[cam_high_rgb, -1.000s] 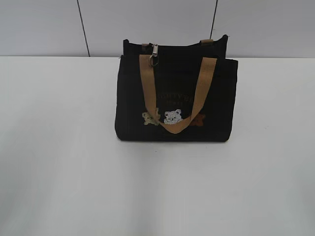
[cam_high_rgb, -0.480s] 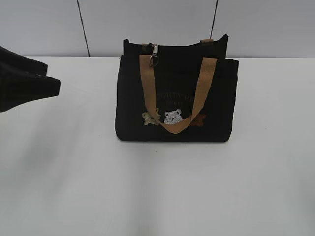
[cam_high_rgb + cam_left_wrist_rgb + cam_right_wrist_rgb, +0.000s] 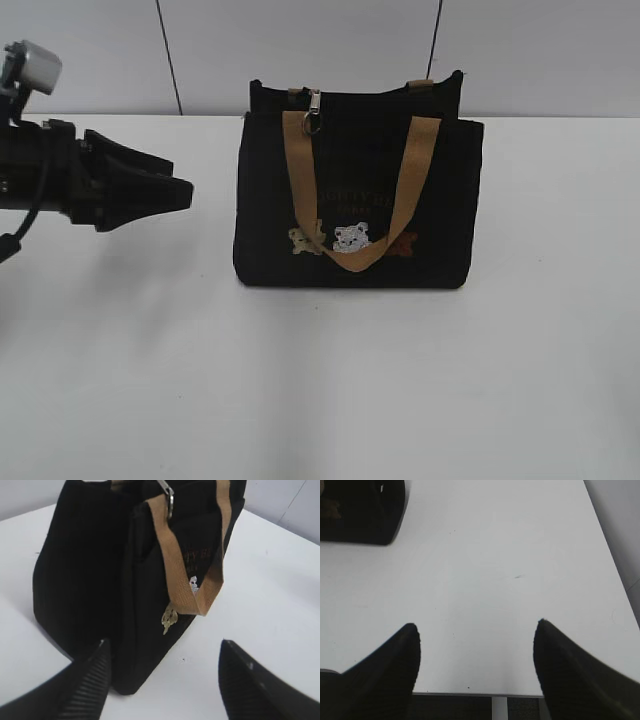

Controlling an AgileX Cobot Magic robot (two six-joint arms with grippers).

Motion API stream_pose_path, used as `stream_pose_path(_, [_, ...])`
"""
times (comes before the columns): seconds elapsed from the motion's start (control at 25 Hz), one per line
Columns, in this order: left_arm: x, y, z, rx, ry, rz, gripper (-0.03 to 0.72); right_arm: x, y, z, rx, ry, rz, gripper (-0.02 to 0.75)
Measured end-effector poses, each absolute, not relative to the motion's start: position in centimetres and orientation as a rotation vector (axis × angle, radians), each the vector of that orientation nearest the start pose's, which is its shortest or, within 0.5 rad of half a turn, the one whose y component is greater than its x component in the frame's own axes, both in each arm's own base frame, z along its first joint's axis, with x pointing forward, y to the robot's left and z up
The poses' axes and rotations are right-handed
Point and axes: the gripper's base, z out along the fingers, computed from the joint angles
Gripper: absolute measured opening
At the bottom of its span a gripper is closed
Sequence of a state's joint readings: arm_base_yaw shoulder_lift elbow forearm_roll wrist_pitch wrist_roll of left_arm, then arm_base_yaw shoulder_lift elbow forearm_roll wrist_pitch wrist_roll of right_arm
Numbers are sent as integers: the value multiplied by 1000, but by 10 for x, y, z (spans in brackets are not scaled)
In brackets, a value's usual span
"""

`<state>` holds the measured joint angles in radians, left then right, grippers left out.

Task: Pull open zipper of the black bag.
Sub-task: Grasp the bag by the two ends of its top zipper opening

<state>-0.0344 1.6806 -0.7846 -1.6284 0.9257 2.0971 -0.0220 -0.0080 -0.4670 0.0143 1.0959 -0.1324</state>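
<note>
The black bag (image 3: pixel 355 200) stands upright in the middle of the white table, with tan handles and bear pictures on its front. Its zipper runs along the top edge, and the silver pull tab (image 3: pixel 313 108) with its ring hangs at the top left. My left gripper (image 3: pixel 183 193) hovers open to the left of the bag, apart from it. In the left wrist view the left gripper (image 3: pixel 165 645) faces the bag's (image 3: pixel 85 575) side and corner, with the pull tab (image 3: pixel 169 495) high up. My right gripper (image 3: pixel 475 625) is open over bare table, empty.
The white table (image 3: pixel 520 360) stretches to both sides and in front of the bag. A pale panelled wall (image 3: pixel 90 50) rises close behind it. The right wrist view shows the table's near edge (image 3: pixel 470 694) and a corner of the bag (image 3: pixel 360 515) at top left.
My left arm has come in from the left edge and moved right toward the bag, its jaws wider than before. The bag has not moved.
</note>
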Motion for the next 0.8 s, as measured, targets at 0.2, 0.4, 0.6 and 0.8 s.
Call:
stream_pose_path(0.2, [326,-100,177,941,1847,-833,506,-4,1,265,-117,2102,-75,536])
stream_pose_path(0.4, [348,-116,160,967,1840,-862,506,-4,1,265,-117,2102,-75,536])
stream_pose_path(0.6, [360,-137,150,1016,1816,-896,506,-4,1,265,-117,2102,-75,536])
stream_pose_path(0.8, [362,-150,148,1035,1803,-912,440,-4,1,265,-117,2102,-75,536])
